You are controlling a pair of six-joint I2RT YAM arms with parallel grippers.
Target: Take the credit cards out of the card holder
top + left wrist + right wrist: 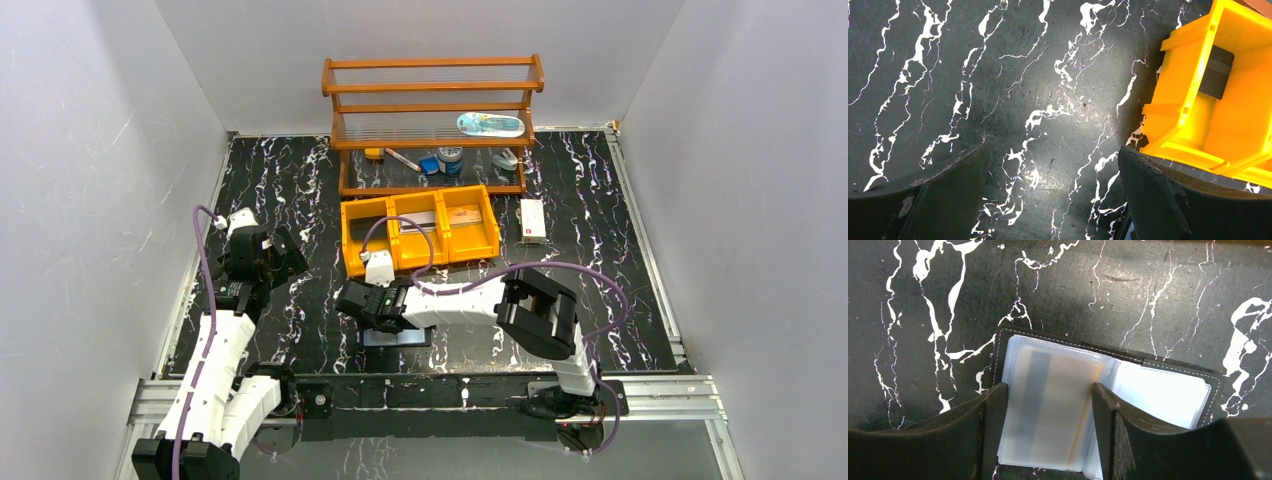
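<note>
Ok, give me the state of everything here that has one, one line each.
card holder: open flat on the table, pale inside facing up.
credit card: inside a clear sleeve, not pulled out.
right gripper: open, fingers straddling that sleeve.
left gripper: open, above the table beside the tray.
yellow bin tray: upright, a dark card in one compartment.

A yellow three-compartment bin (pixel 470 252) is sitting on the black marbled surface (pixel 300 190) just near of a wooden rack (pixel 430 107); a white box (pixel 533 220) is lying right of it
</note>
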